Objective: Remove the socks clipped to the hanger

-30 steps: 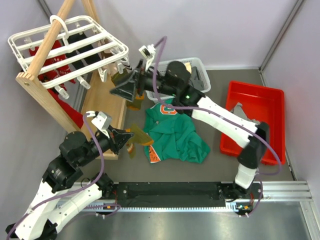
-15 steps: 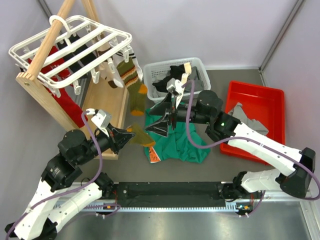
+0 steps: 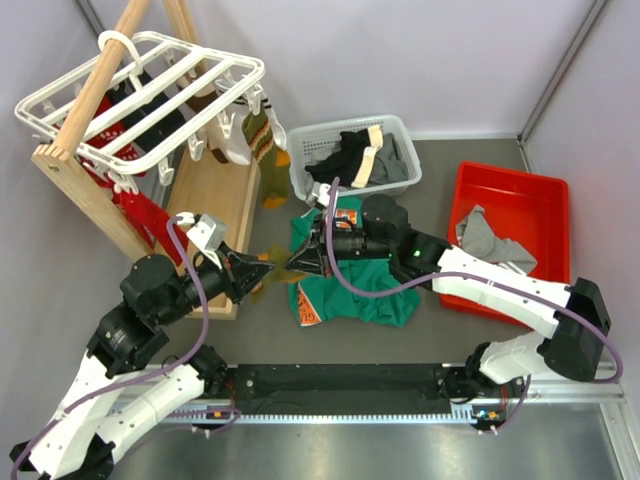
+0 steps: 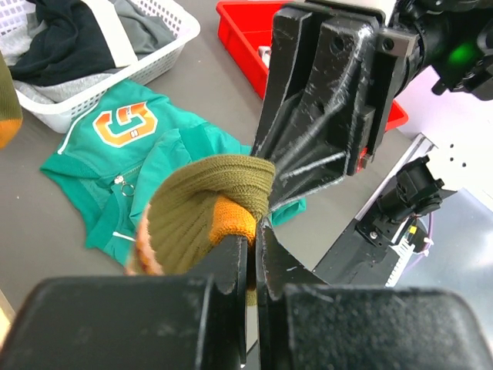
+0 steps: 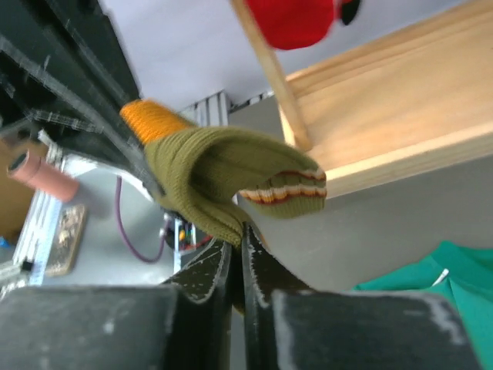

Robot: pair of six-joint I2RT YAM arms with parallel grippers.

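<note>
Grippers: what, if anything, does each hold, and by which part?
Both hold one olive sock: the left gripper pinches its orange end; the right gripper, a fold of the foot.

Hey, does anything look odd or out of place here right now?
Yes. The left gripper and right gripper are both shut on the same olive striped sock, held between them. A green shirt also lies crumpled on the table, outside the basket.
</note>
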